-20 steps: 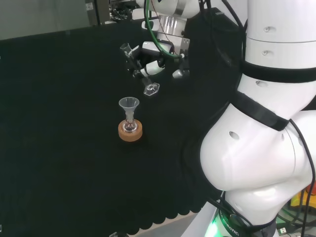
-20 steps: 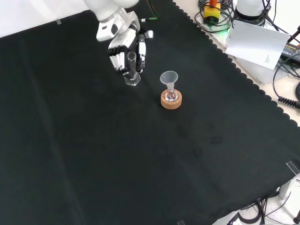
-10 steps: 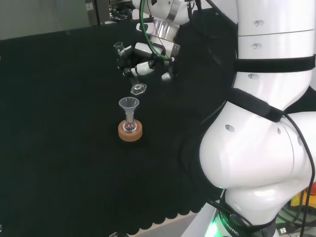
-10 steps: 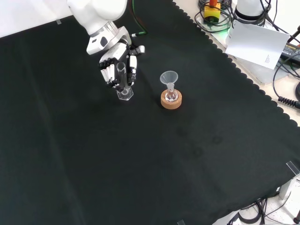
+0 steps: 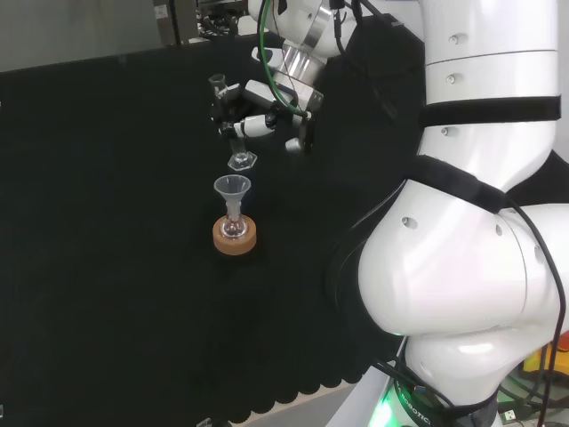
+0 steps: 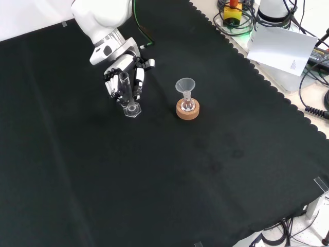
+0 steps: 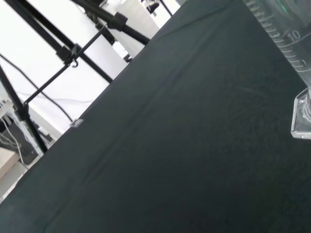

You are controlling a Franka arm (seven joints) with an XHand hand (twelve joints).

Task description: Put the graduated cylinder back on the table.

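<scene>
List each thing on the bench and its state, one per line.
Hand: fingers curled round the cylinder.
Cylinder: held, slightly tilted, base at or just above the cloth; contact unclear.
Funnel: upright in the flask.
Flask: seated in the cork ring.
Cork ring: flat on the cloth.

One graduated cylinder (image 6: 126,95), one funnel (image 6: 185,85), one cork ring (image 6: 187,110).

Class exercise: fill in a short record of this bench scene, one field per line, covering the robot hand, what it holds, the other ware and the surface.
robot hand: fingers curled round the graduated cylinder
graduated cylinder: clear, about upright, base at or just above the cloth; contact cannot be told
funnel: sits in a small flask
flask: on a cork ring
cork ring: right of the cylinder in the front view
black cloth: covers the bench
</scene>
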